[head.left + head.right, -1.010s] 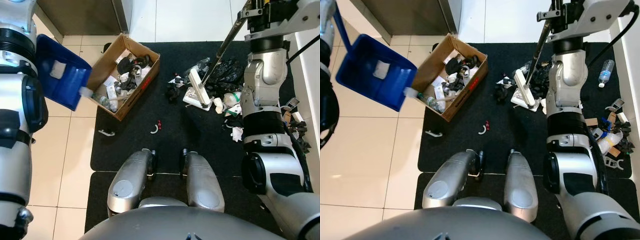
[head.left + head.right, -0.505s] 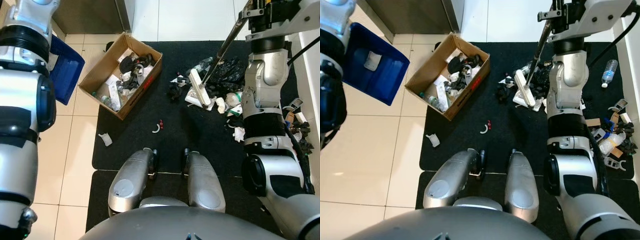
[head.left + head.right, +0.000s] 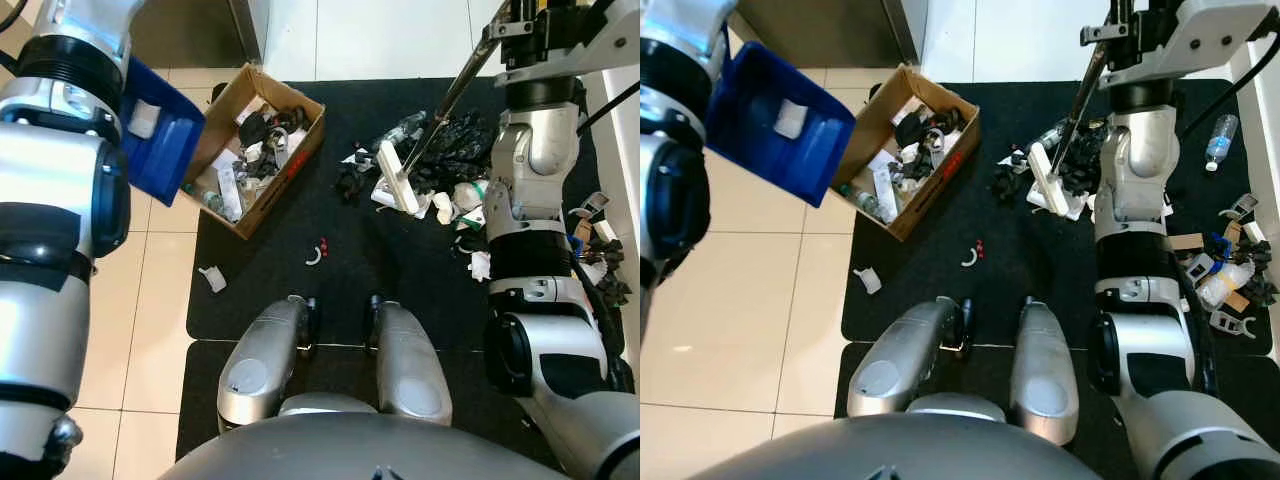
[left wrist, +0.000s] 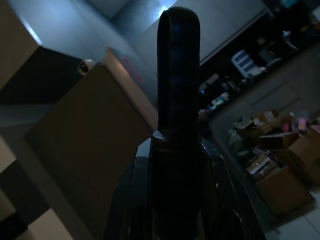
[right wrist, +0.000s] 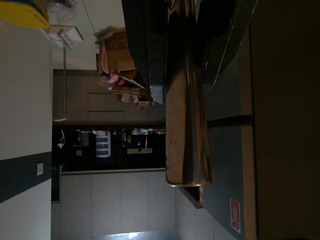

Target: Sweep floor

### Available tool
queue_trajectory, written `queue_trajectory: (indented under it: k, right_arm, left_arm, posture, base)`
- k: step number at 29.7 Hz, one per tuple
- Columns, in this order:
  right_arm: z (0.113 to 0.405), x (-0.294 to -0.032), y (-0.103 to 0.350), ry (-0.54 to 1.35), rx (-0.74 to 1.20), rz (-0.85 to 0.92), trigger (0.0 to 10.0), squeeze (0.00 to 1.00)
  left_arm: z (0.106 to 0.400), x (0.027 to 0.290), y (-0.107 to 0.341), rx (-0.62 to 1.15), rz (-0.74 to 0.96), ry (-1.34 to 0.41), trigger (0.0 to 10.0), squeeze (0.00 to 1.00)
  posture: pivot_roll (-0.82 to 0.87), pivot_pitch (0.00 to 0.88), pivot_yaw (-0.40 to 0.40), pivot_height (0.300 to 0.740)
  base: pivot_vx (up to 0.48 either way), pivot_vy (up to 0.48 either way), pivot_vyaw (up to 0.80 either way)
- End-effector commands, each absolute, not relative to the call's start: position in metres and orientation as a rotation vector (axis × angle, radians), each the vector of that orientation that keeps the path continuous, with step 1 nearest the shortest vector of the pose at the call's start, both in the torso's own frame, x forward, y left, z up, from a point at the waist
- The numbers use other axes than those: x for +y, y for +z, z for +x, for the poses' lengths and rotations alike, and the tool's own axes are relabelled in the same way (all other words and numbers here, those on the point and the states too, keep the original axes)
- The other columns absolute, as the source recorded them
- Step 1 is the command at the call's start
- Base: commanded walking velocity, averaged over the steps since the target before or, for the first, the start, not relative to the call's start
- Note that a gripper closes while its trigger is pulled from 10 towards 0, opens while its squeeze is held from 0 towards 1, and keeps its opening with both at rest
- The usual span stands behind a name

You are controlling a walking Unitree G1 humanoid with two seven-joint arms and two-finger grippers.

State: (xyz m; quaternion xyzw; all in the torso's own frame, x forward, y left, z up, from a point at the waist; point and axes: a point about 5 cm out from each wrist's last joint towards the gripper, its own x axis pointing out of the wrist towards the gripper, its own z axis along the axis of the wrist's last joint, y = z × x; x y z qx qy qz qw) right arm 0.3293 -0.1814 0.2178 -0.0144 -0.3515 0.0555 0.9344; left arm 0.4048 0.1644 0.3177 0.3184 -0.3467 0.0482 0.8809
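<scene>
My left gripper [image 4: 176, 170] is shut on the dark handle [image 4: 178, 75] of a blue dustpan [image 3: 780, 125], held raised at my left beside the cardboard box [image 3: 872, 130]. A white scrap [image 3: 790, 118] lies in the pan. High at the right, my right gripper [image 3: 1118, 28] is shut on the broom's metal handle [image 3: 458, 88]. The white broom head [image 3: 394, 176] is held above the black mat [image 3: 380, 270] at the edge of a trash pile [image 3: 445, 150]. The box is full of dark and white rubbish.
A white ring and red bits [image 3: 316, 252] lie on the mat before my feet. One white scrap [image 3: 211, 278] sits on the mat by its left edge. More debris [image 3: 1230, 270] and a plastic bottle [image 3: 1220, 135] lie at the right.
The dustpan swung left away from the box, then came back toward it. A white scrap now lies on the mat by its left edge. The broom has hardly moved.
</scene>
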Motion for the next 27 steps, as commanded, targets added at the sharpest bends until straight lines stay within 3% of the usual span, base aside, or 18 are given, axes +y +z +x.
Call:
queue_trajectory:
  k: [1,5,12,18,21,22,23,27]
  right_arm:
    - [0.327,-0.182,0.224,0.111,-0.750,-0.037,10.0,0.00]
    - [0.327,-0.183,0.224,0.109,-0.749,-0.036,10.0,0.00]
    - [0.328,-0.183,0.225,0.108,-0.750,-0.034,10.0,0.00]
    - [0.329,-0.183,0.226,0.107,-0.754,-0.036,10.0,0.00]
    - [0.329,-0.186,0.221,0.093,-0.728,-0.017,10.0,0.00]
    - [0.329,-0.186,0.221,0.093,-0.728,-0.017,10.0,0.00]
    - [0.330,-0.190,0.212,0.069,-0.686,-0.015,10.0,0.00]
    - [0.330,-0.197,0.198,0.040,-0.610,-0.044,10.0,0.00]
  left_arm:
    - [0.406,0.169,0.325,-0.702,0.625,0.107,10.0,0.00]
    - [0.404,0.160,0.321,-0.738,0.754,0.049,10.0,0.00]
    - [0.405,0.163,0.322,-0.721,0.702,0.069,10.0,0.00]
    - [0.408,0.171,0.333,-0.667,0.434,0.091,10.0,0.00]
    - [0.413,0.171,0.340,-0.603,0.163,0.086,10.0,0.00]
    - [0.413,0.171,0.340,-0.603,0.163,0.086,10.0,0.00]
    - [0.416,0.169,0.342,-0.564,0.025,0.065,10.0,0.00]
    - [0.418,0.167,0.341,-0.530,-0.076,0.037,10.0,0.00]
  posture:
    - [0.10,0.141,0.134,0.740]
    - [0.11,0.139,0.130,0.740]
    - [0.10,0.133,0.129,0.740]
    - [0.10,0.132,0.130,0.740]
    - [0.10,0.128,0.126,0.740]
    - [0.10,0.128,0.126,0.740]
    - [0.09,0.122,0.129,0.740]
    - [0.09,0.119,0.130,0.740]
  base:
    - [0.000,0.000,0.00]
    - [0.000,0.000,0.00]
    - [0.000,0.000,0.00]
    - [0.000,0.000,0.00]
    - [0.000,0.000,0.00]
    - [0.000,0.000,0.00]
    - [0.000,0.000,0.00]
    - [0.000,0.000,0.00]
